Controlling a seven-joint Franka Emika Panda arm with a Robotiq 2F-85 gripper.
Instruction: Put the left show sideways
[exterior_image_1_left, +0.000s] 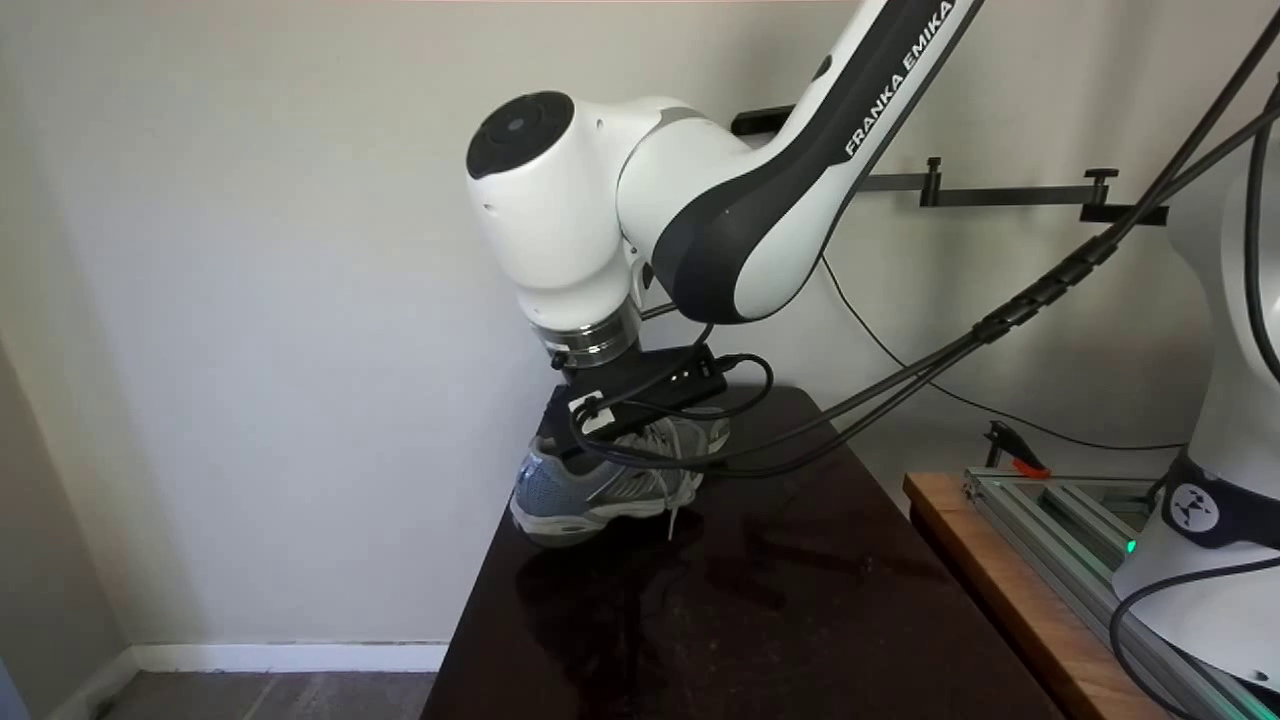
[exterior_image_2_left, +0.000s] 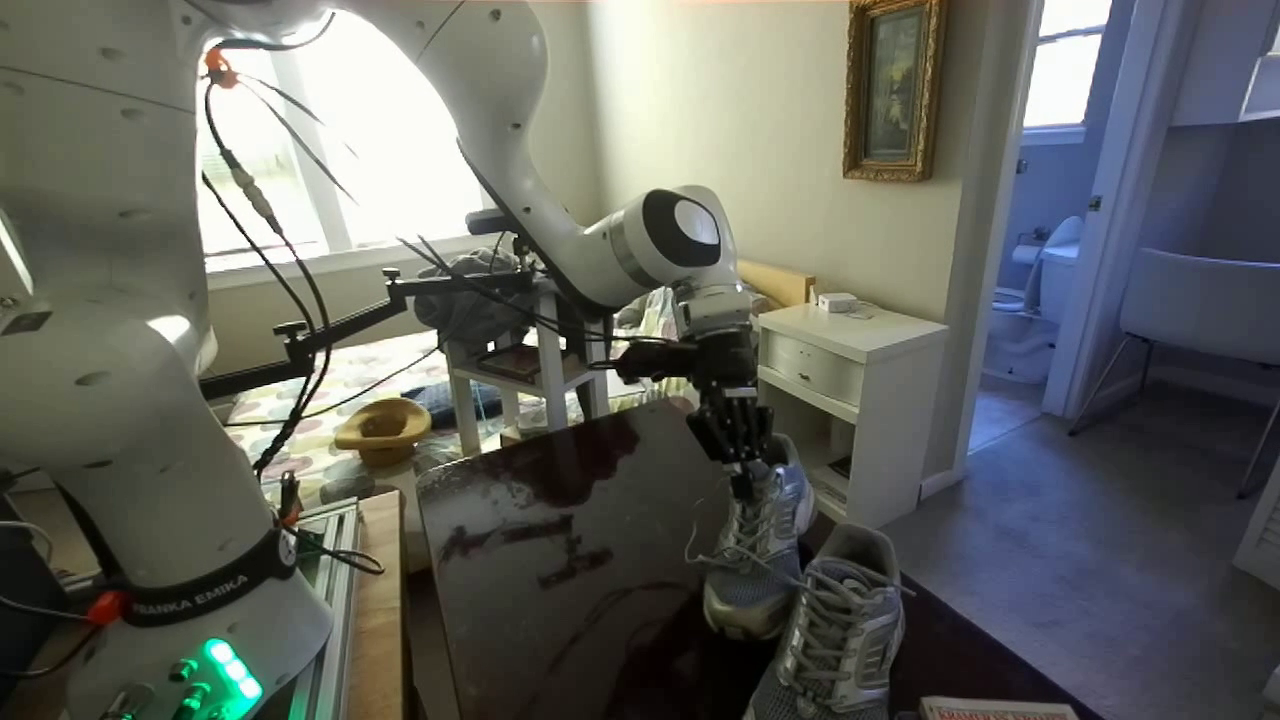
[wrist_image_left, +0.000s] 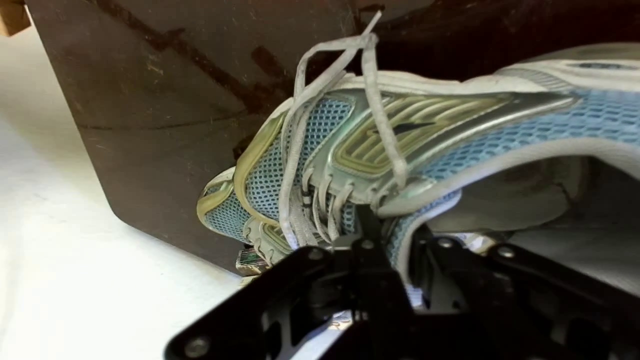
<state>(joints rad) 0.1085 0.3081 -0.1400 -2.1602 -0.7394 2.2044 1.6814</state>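
Left in an exterior view: white robot base (exterior_image_2_left: 120, 500), green lights (exterior_image_2_left: 235, 670) lit at its foot. Beyond, far side: bright window (exterior_image_2_left: 390, 130), spotted bed (exterior_image_2_left: 355, 365), tan hat (exterior_image_2_left: 385, 430) beside it, then a white shelf (exterior_image_2_left: 552, 360). The arm (exterior_image_2_left: 490, 90) reaches right over the dark glossy table (exterior_image_2_left: 500, 600) and points down at the wrist. The fingers (wrist_image_left: 369, 227) pinch the left sneaker (exterior_image_2_left: 755, 560), narrow gap, its collar edge between them next to the laces. Left sneaker is at the right part of the table, laces up, toe toward the near side, loose lace hanging off its left side. Can't tell if the sole touches the table. The second sneaker (exterior_image_2_left: 840, 630), matching, is just beside it, nearer and to the right, toe cut off by the frame; can't tell if the two touch. Far side again: white nightstand (exterior_image_2_left: 880, 335) with a small white box (exterior_image_2_left: 836, 302), gold-framed picture (exterior_image_2_left: 893, 90) above. Near right, partly in frame: book-like item (exterior_image_2_left: 1000, 710). Far right: toilet (exterior_image_2_left: 1020, 340) through a doorway, white chair (exterior_image_2_left: 1200, 305).
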